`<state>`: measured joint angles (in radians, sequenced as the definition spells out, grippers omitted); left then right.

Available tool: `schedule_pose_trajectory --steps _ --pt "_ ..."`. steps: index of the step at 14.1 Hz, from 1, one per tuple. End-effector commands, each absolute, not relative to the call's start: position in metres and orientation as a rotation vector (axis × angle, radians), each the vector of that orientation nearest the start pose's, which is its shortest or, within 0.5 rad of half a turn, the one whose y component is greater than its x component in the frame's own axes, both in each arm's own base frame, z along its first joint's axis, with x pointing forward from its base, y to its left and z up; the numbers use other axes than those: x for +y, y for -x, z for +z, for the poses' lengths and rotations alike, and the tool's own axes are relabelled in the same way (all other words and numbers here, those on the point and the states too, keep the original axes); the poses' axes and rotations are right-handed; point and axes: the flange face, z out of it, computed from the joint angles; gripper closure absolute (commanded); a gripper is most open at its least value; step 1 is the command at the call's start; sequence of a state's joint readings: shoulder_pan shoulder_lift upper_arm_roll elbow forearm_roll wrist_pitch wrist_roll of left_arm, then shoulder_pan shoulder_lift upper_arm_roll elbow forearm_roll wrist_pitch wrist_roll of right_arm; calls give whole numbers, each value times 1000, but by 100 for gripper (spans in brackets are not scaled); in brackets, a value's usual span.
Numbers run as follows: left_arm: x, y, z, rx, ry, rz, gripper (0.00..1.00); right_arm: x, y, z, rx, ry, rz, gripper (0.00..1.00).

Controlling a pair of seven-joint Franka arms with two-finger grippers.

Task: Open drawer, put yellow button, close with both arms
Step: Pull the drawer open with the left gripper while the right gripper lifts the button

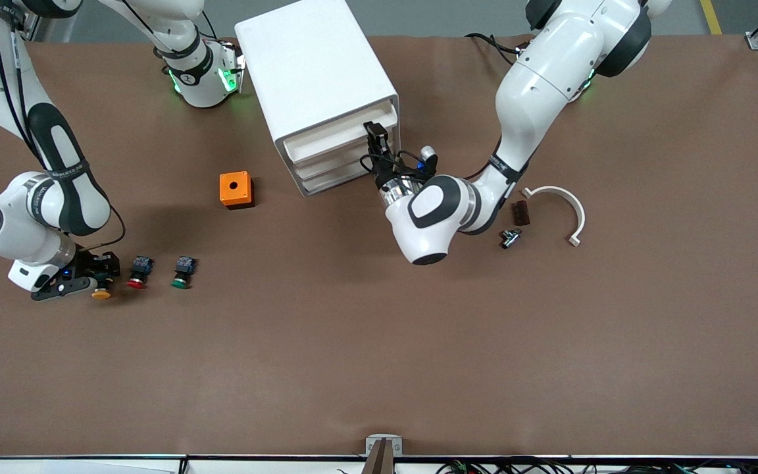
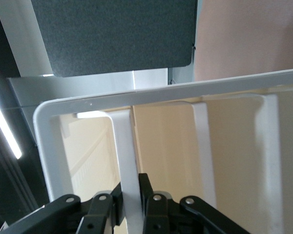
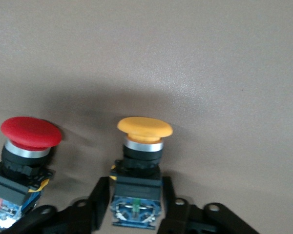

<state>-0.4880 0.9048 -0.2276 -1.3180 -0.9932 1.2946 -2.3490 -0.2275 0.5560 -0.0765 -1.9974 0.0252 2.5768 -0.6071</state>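
Right wrist view showed the yellow button lying on the table, its body between the fingers of the right gripper, which were still closing toward its sides. Just beside it lay the red button, and next the green button, all toward the right arm's end of the brown table. Farther from the front camera sat an orange box and the white cabinet. At its top drawer, the left gripper was clamped on the thin white front wall.
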Motion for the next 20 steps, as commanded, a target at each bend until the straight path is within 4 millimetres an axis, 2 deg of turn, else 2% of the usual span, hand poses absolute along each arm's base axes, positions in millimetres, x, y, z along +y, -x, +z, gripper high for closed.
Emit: schedule_pose_trajectory --steps 1,4,5,7,8,10,12,13,14,18,20 --pt "-463 -490 235 -1601 1142 1533 88 -188 -584 185 -455 3127 -43 100" --pt "-437 -518 234 -1669 1107 1583 88 -189 -593 196 -408 3112 -55 100" --pt "-433 -522 234 -1677 1101 1589 88 -190 -598 206 -388 3103 -29 100" --pt "-425 -528 234 -1689 1090 1599 86 -186 -609 237 -313 3070 67 100" --pt "-421 -532 234 -1695 1088 1605 85 -182 -613 262 -254 3059 104 100" --pt "-418 -534 235 -1699 1084 1610 84 -160 -617 307 -117 3049 163 100" --pt "-418 -534 235 -1699 1084 1610 82 -122 -612 352 24 3038 214 100" --pt "-419 -533 235 -1695 1093 1613 73 -99 -608 374 102 3030 243 100" --pt "-420 -534 237 -1692 1123 1630 1 -79 -603 395 196 3026 262 100" --pt "-420 -537 245 -1669 1243 1696 0 15 -574 473 529 2956 305 100" --pt "-419 -542 250 -1659 1304 1728 0 63 -560 498 672 2947 302 100"
